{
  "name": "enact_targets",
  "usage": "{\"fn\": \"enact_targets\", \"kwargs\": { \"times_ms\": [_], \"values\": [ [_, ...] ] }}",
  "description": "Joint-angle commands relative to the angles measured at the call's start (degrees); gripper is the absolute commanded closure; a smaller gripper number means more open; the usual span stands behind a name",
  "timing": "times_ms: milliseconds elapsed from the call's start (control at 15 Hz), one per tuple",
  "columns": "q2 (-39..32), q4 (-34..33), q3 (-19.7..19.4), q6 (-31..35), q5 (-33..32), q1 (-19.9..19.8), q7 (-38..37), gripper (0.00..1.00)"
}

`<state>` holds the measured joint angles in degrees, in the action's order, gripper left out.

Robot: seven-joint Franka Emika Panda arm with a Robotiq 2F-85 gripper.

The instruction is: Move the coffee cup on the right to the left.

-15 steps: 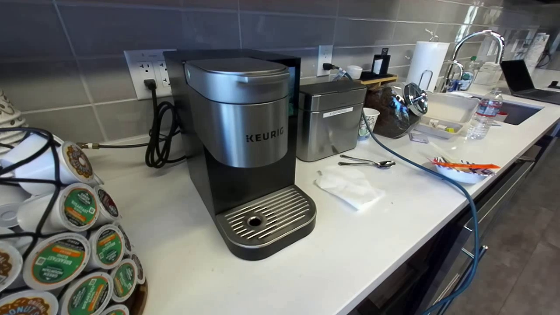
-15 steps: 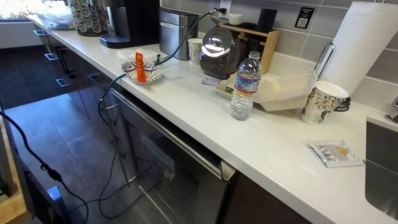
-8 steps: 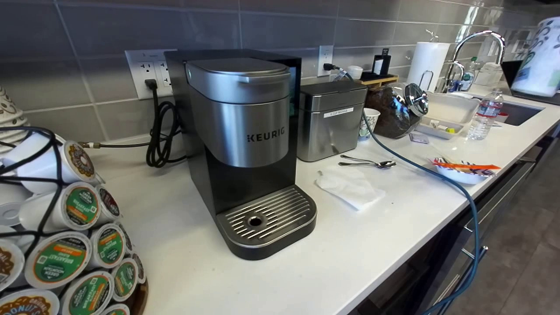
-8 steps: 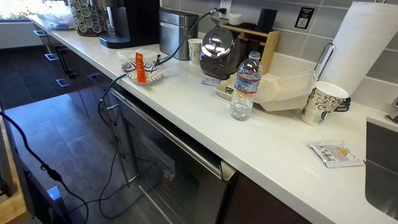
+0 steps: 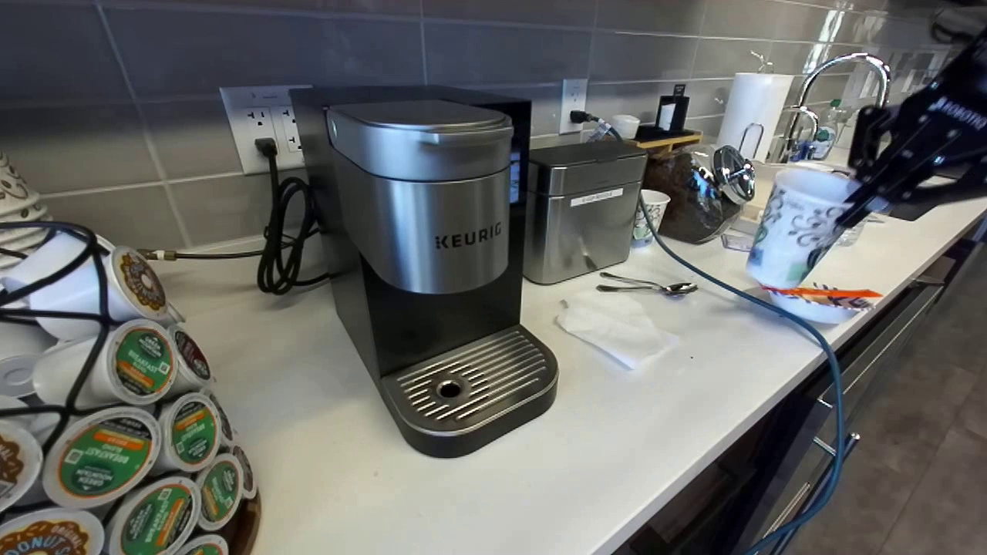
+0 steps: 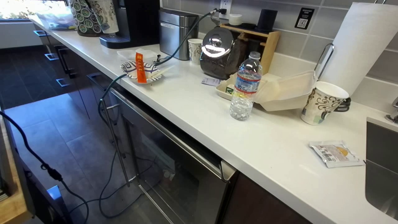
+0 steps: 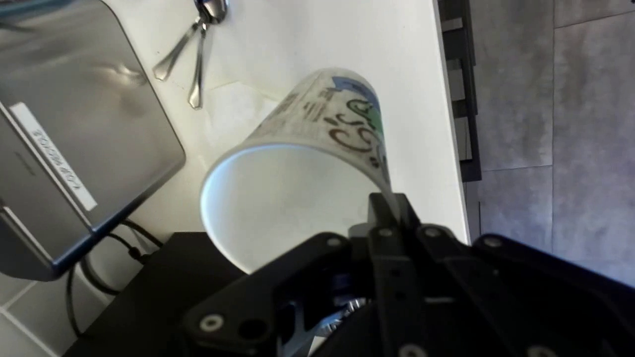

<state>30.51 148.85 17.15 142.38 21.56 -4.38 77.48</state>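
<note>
A white tapered coffee cup with bluish-grey printing (image 5: pixel 798 231) is held in the air above the counter, tilted, in an exterior view. It also shows near the top left in an exterior view (image 6: pixel 107 18), in front of the pods and coffee machine. My gripper (image 5: pixel 857 202) comes in from the right, shut on the cup's rim. In the wrist view the gripper (image 7: pixel 393 210) pinches the cup's rim, with one finger inside and one outside; the cup's open mouth (image 7: pixel 283 198) faces the camera. The gripper is mostly out of view where the cup is at the top left.
A coffee machine (image 5: pixel 432 231), pod rack (image 5: pixel 116 447) and metal canister (image 5: pixel 586 216) stand on the counter. Similar cups stand by the canister (image 6: pixel 195 51) and paper-towel roll (image 6: pixel 323 104). A napkin (image 5: pixel 617 327), spoons (image 5: pixel 648 287), bowl (image 6: pixel 132 70), cable (image 5: pixel 732 285) and bottle (image 6: pixel 245 88) are nearby.
The cup was out of view, then appeared at the upper right edge of an exterior view. It has moved left and lower there, with the gripper now showing behind it.
</note>
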Motion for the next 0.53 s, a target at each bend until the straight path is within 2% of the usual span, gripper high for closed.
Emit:
{"fn": "enact_targets", "kwargs": {
  "times_ms": [0,67,133,200,333,467],
  "values": [
    [-14.25,-1.27,-2.00,9.81,-6.70,8.67,-10.57,0.99],
    [-17.65,-1.91,3.11,11.83,-3.12,5.06,-9.39,0.99],
    [-21.40,-2.59,3.68,13.77,-4.68,5.59,-11.35,0.99],
    [-24.77,-3.08,-1.36,15.25,-9.32,10.60,-14.89,0.99],
    [-29.60,-5.51,-2.81,15.66,-10.30,12.12,-16.33,0.99],
    [-32.00,-9.53,-4.43,14.20,-8.44,13.48,-16.04,0.99]
  ]
}}
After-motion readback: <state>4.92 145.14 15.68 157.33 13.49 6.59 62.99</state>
